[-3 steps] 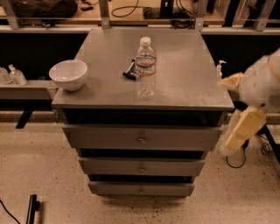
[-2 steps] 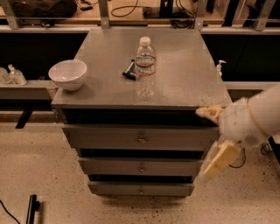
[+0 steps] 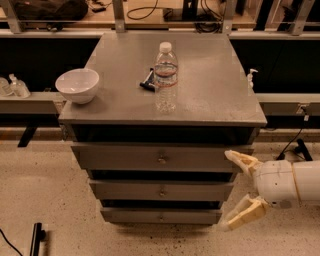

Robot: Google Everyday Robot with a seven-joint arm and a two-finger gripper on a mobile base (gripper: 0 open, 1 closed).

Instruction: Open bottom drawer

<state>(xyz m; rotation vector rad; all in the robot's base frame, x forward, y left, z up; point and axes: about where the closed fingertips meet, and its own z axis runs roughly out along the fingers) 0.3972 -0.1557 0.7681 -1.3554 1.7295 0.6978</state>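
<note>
I log the end effector (image 3: 227, 190) spread wide, low beside the cabinet's (image 3: 210, 100) right side, bottom drawer (image 3: 135, 216) untouched.

This looks like a robotics lab or workshop: a plain grey metal three-drawer cabinet (image 3: 210, 100) stands on a speckled beige hard floor (image 3: 40, 200) before long grey benches (image 3: 282, 98) with bare aluminium frame posts (image 3: 118, 15) and trailing black cables (image 3: 145, 11). A white robot arm (image 3: 300, 182) with a cream two-finger gripper (image 3: 228, 190), fingers spread wide, reaches in low at the cabinet's right front corner.
</note>
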